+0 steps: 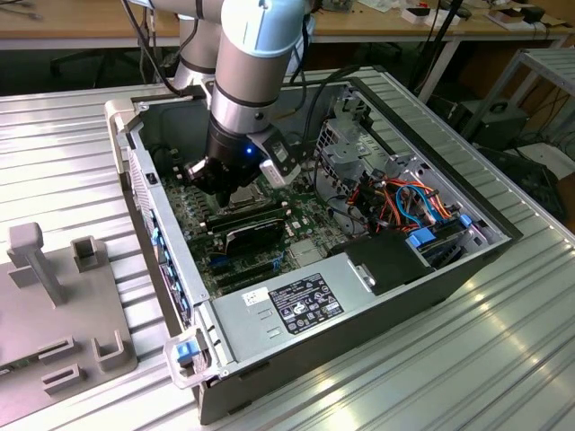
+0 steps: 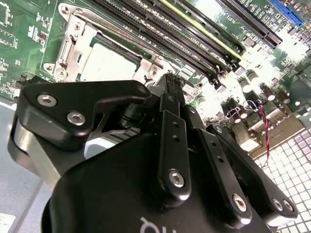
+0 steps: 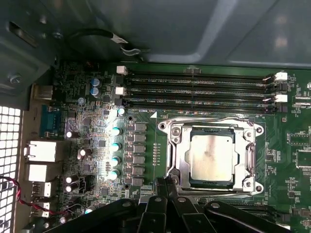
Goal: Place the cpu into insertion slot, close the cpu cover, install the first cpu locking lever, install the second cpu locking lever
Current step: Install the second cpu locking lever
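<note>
The cpu (image 3: 211, 158) (image 2: 109, 65) lies flat in the insertion slot (image 3: 193, 180), silver-grey top up. The cpu cover (image 3: 177, 145) (image 2: 73, 29) lies down over it, framing the chip through its window. My gripper (image 3: 167, 182) (image 2: 172, 83) is low over the motherboard at one corner of the socket, beside the cover's edge. Its black fingers (image 3: 160, 204) meet at the tips and I see nothing between them. In the exterior view the gripper (image 1: 216, 184) reaches down into the open computer case (image 1: 225, 337) and hides most of the socket. I cannot make out the locking levers for certain.
Long black memory slots (image 3: 199, 90) (image 2: 184, 34) run beside the socket. A row of capacitors (image 3: 115, 145) stands on its other side. Drive cages and orange and blue cables (image 1: 404, 202) fill the case at the exterior view's right. A grey fixture plate (image 1: 54, 305) lies outside at the left.
</note>
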`<action>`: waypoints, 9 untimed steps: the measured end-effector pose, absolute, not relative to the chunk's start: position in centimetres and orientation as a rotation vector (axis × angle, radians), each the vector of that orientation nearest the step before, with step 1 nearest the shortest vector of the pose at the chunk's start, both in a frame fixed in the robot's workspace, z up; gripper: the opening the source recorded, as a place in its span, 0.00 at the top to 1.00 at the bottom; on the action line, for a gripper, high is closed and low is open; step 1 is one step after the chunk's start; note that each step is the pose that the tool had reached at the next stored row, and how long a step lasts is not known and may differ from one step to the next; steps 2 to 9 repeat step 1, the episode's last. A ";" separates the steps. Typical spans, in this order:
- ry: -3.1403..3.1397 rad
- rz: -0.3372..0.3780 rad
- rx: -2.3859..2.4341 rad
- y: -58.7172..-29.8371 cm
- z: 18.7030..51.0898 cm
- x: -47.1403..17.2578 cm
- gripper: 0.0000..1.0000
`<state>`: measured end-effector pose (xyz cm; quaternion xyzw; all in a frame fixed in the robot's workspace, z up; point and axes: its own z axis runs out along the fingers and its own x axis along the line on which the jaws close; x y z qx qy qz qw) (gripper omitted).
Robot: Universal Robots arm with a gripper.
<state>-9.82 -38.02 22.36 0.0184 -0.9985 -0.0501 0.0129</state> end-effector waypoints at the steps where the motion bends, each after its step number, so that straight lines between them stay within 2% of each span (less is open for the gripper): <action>1: -3.111 -0.156 0.057 -38.0 22.4 -9.8 0.89; 9: -3.111 -0.156 0.057 -38.0 22.4 -9.8 0.89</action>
